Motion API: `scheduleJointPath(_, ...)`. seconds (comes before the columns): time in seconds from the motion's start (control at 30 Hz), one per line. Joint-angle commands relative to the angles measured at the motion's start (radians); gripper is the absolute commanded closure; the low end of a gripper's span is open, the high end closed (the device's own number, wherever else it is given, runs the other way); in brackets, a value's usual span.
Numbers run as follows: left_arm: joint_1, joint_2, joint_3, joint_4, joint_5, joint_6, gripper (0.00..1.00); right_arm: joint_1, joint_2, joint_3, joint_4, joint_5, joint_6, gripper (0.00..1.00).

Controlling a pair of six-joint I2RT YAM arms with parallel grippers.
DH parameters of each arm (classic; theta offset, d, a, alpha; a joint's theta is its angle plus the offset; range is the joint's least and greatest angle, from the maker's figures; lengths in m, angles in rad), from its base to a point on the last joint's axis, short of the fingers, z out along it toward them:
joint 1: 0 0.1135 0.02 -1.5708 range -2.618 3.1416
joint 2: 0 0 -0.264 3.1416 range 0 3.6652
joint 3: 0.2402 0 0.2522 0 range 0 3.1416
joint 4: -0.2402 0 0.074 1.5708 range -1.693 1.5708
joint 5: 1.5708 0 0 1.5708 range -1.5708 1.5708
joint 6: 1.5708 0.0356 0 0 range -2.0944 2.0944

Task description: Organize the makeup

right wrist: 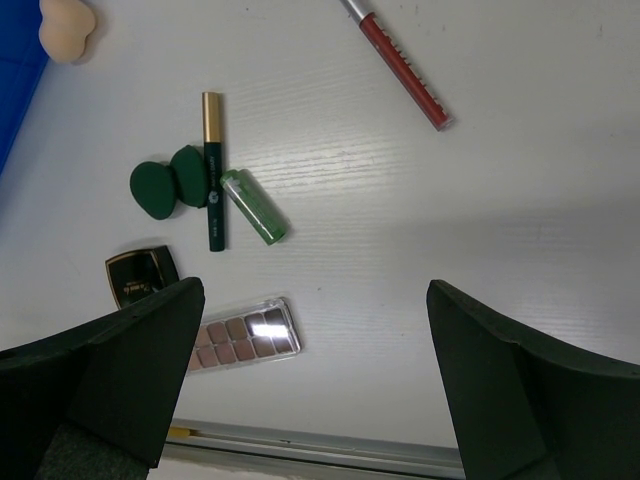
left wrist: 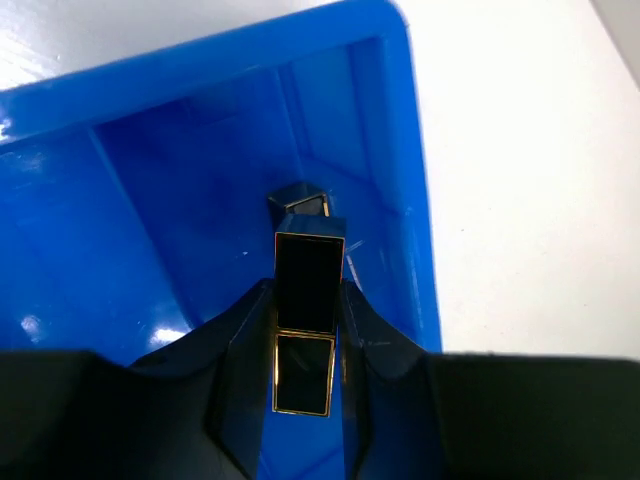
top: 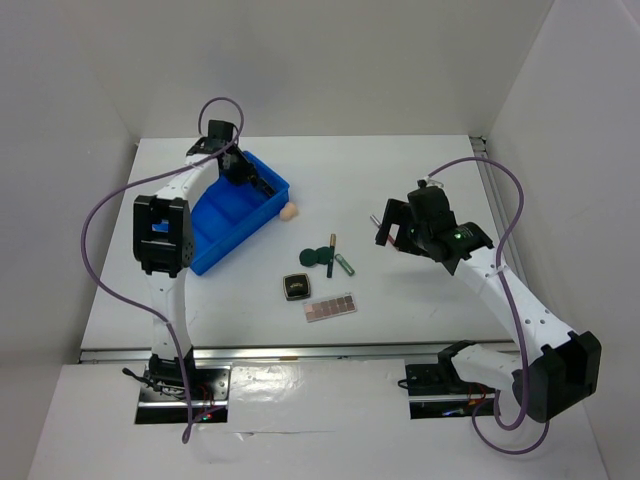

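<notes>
My left claw (left wrist: 305, 300) is clamped on a black-gold lipstick tube (left wrist: 308, 262), hanging over the blue tray (left wrist: 200, 60) just short of a second tube (left wrist: 300, 200) lying inside. If I let go too high, it could strike that one or bounce (hard plastic floor). My right claw (right wrist: 315, 300) gapes wide and empty above the palette (right wrist: 240, 338) and, farther off, the red pencil (right wrist: 400, 65) on the table (right wrist: 520, 150).

both arms, the left arm (top: 168, 290) at the left of the top view and the right arm (top: 520, 300) at the lower right, are white tubular links joined by boxy black housings, each with a looping purple cable (top: 95, 230) above a black base (top: 162, 374). a small green light (top: 458, 237) glows on the right arm's black wrist. the left pincer (left wrist: 305, 300) has glossy black fingers (left wrist: 235, 370), the right pincer (right wrist: 315, 290) broad matte charcoal ones.
</notes>
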State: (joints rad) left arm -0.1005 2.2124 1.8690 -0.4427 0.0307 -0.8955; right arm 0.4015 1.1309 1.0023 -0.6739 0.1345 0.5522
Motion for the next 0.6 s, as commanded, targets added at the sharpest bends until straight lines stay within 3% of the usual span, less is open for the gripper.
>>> scheduleJointPath(0.0,0.004,0.003,0.053,0.029,-0.006,-0.002,0.60,0.005,-0.026,0.035,-0.004,0.007,-0.011,0.00)
scheduleJointPath(0.03,0.004,-0.006,0.053,0.029,-0.006,0.009,0.55,0.005,-0.026,0.035,-0.004,0.007,-0.011,0.00)
scheduleJointPath(0.1,0.004,-0.043,0.007,0.077,0.020,0.047,0.53,0.005,-0.026,0.026,-0.004,-0.004,-0.011,0.00)
scheduleJointPath(0.13,0.004,-0.054,0.007,0.093,0.020,0.059,0.41,0.005,-0.026,0.025,0.005,-0.013,-0.011,0.00)
scheduleJointPath(0.23,-0.019,-0.078,0.018,0.082,-0.034,0.118,0.27,0.005,-0.026,0.025,0.014,-0.022,-0.001,0.00)
scheduleJointPath(0.33,-0.039,-0.105,0.018,0.073,-0.061,0.154,0.28,0.005,-0.026,0.025,0.014,-0.022,-0.001,0.00)
scheduleJointPath(0.43,-0.068,-0.175,-0.020,0.073,-0.109,0.216,0.44,0.005,-0.026,0.025,0.004,-0.022,-0.001,0.00)
scheduleJointPath(0.57,-0.165,-0.316,-0.135,0.104,-0.118,0.357,0.54,0.005,-0.046,0.025,0.004,0.013,0.008,0.00)
